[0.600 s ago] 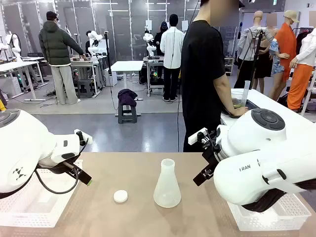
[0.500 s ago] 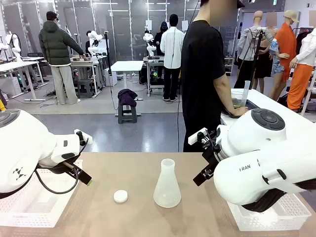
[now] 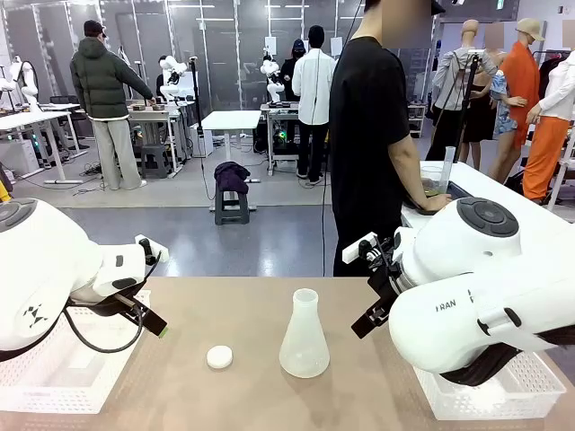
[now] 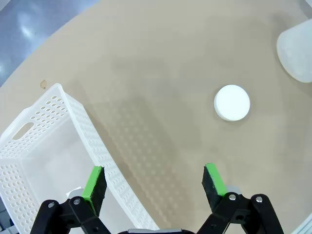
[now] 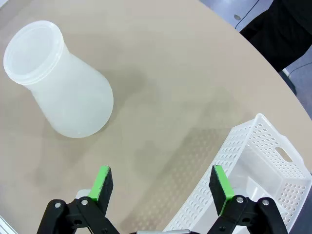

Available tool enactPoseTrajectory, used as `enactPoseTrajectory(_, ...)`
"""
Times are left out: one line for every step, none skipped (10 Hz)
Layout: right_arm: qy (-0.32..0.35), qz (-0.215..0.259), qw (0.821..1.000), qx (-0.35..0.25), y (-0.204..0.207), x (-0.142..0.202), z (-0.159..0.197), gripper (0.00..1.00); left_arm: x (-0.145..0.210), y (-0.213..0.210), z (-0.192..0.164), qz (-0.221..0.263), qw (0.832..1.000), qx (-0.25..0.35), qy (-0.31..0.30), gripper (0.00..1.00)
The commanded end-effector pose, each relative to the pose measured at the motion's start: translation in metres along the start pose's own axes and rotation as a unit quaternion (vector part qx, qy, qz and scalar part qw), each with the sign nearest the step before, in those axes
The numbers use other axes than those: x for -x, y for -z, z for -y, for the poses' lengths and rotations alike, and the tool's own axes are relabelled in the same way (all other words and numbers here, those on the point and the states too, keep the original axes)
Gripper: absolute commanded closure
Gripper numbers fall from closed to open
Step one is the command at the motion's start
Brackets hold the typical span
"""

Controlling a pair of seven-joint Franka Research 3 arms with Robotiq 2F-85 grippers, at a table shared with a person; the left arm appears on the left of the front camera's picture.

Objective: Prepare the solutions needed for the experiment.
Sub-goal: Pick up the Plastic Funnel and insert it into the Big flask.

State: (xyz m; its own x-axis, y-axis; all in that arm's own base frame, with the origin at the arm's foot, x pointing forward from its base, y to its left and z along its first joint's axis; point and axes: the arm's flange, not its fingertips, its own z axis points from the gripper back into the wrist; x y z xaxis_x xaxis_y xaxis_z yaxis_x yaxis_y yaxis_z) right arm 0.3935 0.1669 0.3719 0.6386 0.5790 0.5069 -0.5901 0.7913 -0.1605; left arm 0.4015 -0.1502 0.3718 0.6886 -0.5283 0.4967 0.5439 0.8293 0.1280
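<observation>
A: Where is the flask?
B: Upright on the counter, about midway between the two arms, mouth open. Its wall is frosted, so I cannot make out any liquid inside

A: Anything close to it?
B: A white round lid lies flat just to its left, apart from it

A: And the left fingers?
B: Spread wide with nothing between them, hanging over the rim of the left basket. One green pad is above the basket, the other above bare counter

A: The right fingers?
B: Also spread wide and empty. They straddle the side rim of the right basket, with the flask off to the side and untouched

A: The person?
B: Standing at the far side, turned towards another table, one hand resting there
</observation>
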Motion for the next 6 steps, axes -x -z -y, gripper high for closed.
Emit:
enactPoseTrajectory(0.001,0.000,1.000,0.000,0.0000,0.0000,0.0001,0.00,0.0000,0.0000,-0.0002,0.000,1.000,0.000,0.000,0.00)
enactPoseTrajectory(0.001,0.000,1.000,0.000,0.0000,0.0000,0.0001,0.00,0.0000,0.0000,-0.0002,0.000,1.000,0.000,0.000,0.00)
enactPoseTrajectory(0.001,0.000,1.000,0.000,0.0000,0.0000,0.0001,0.00,0.0000,0.0000,-0.0002,0.000,1.000,0.000,0.000,0.00)
enactPoseTrajectory(0.001,0.000,1.000,0.000,0.0000,0.0000,0.0001,0.00,0.0000,0.0000,-0.0002,0.000,1.000,0.000,0.000,0.00)
enactPoseTrajectory(0.001,0.000,1.000,0.000,0.0000,0.0000,0.0001,0.00,0.0000,0.0000,-0.0002,0.000,1.000,0.000,0.000,0.00)
enactPoseTrajectory(0.001,0.000,1.000,0.000,0.0000,0.0000,0.0001,0.00,0.0000,0.0000,-0.0002,0.000,1.000,0.000,0.000,0.00)
